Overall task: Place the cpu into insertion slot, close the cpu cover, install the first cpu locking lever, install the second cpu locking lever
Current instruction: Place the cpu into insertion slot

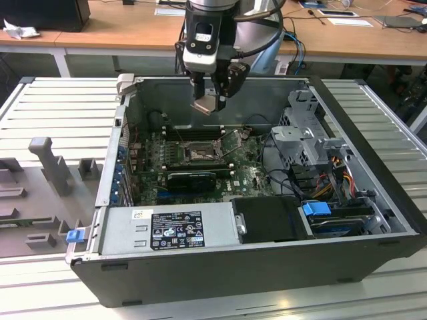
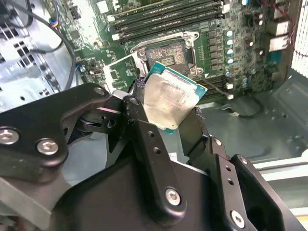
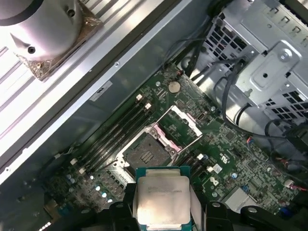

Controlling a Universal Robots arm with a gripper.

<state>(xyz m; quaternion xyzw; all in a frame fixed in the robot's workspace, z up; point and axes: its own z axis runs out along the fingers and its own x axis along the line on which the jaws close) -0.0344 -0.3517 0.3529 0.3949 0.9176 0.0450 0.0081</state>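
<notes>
fingers (image 2: 147, 144): clenched on the cpu (image 2: 169, 98), one on each of two opposite edges. Looks like an edge grip, so nothing presses on the metal face or the underside.
cpu: in the air, pale metal face turned toward both wrist cameras, green edge showing round it. It's tilted in the second wrist view and closer to flat in the first wrist view (image 3: 161, 197). In the exterior view (image 1: 207, 105) it hangs high inside the case, well above the board.
insertion slot (image 3: 147, 150): bare, dark centre exposed, nothing seated. It lies beyond the chip's far edge in both wrist views, so my read is the chip is near but not lined up over it.
cpu cover (image 3: 180, 126): swung up and open just beside the slot, which leaves the slot free from above. Also seen in the second wrist view (image 2: 118, 72).
locking levers: too thin to make out, no call.
memory slots (image 2: 168, 17): long black rows alongside the socket, clear of the fingers.
case (image 1: 267, 100): lying on its side, open face up, so the board is level for a top-down approach.
desk (image 1: 53, 107): ribbed metal top, carries the case.
progress: judged as step one in hand, cpu not yet in.
</notes>
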